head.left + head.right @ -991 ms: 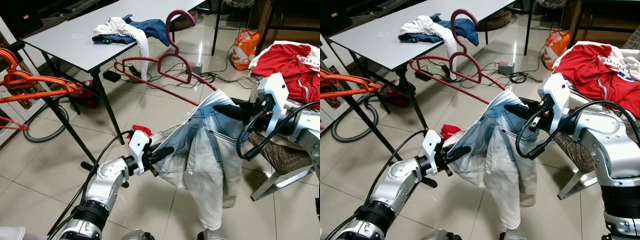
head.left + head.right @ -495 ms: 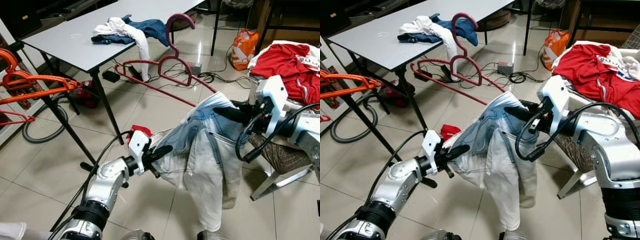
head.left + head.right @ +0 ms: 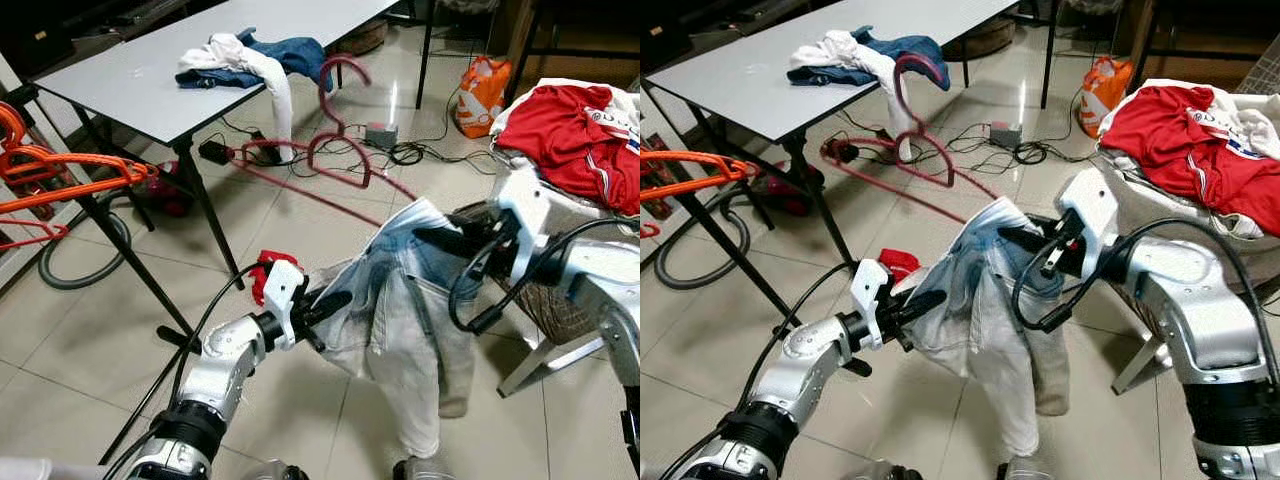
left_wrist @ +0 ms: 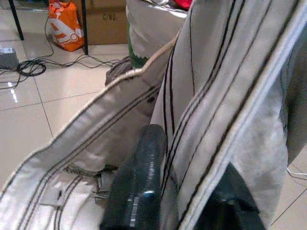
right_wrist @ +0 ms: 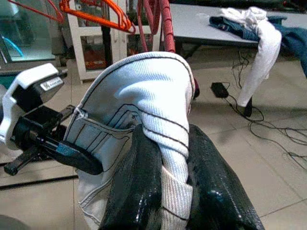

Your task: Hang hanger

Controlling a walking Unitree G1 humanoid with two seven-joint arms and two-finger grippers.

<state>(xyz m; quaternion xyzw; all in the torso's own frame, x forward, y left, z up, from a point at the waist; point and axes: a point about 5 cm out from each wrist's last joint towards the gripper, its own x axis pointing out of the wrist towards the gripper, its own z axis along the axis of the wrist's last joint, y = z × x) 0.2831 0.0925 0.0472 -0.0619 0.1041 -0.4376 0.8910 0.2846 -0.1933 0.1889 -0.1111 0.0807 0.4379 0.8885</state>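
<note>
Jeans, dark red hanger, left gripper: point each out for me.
jeans (image 3: 415, 330), left eye view, on the pale hanging leg.
dark red hanger (image 3: 330, 80), left eye view, on its hook.
left gripper (image 3: 325, 305), left eye view, between its fingertips at the waistband.

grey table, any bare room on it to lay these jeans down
The grey table is bare over its near and left part, up to the front edge. The middle of its right side is crowded by a heap of clothes with a white sleeve hanging over the edge. Both grippers, left and right, hold the jeans.
</note>
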